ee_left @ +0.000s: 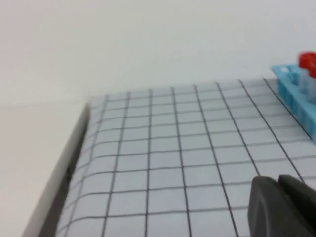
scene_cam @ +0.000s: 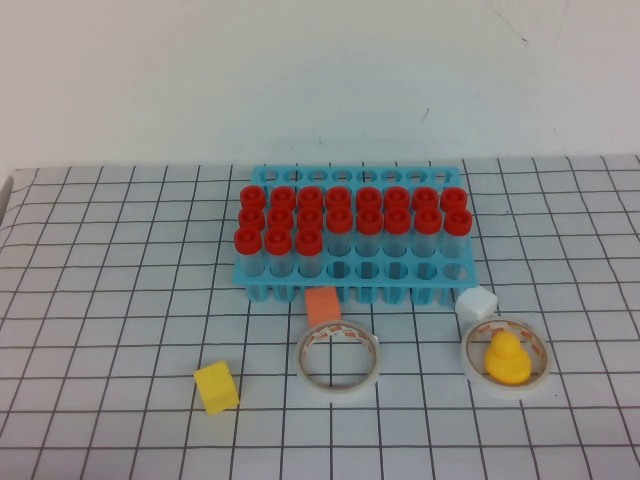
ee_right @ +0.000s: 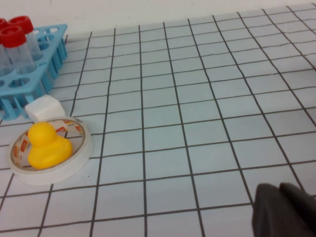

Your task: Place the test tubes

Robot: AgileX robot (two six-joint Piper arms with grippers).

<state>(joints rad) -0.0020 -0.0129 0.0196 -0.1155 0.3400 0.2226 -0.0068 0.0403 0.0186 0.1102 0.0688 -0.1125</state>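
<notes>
A blue test tube rack (scene_cam: 355,272) stands at the middle of the gridded table, holding several red-capped tubes (scene_cam: 341,215) upright in its rows; part of the front row is bare holes. The rack's end shows in the left wrist view (ee_left: 298,96) and its other end in the right wrist view (ee_right: 29,79). My left gripper (ee_left: 277,185) is shut and holds nothing, low over the table well to the left of the rack. My right gripper (ee_right: 279,190) is shut and holds nothing, over the table to the right of the rack. Neither arm shows in the high view.
In front of the rack lie an orange cube (scene_cam: 322,305), a white cube (scene_cam: 476,304), a tape roll (scene_cam: 339,360), a second tape roll (scene_cam: 507,357) with a yellow duck (scene_cam: 507,357) in it, and a yellow cube (scene_cam: 216,388). The table's left edge (ee_left: 74,163) is near my left gripper.
</notes>
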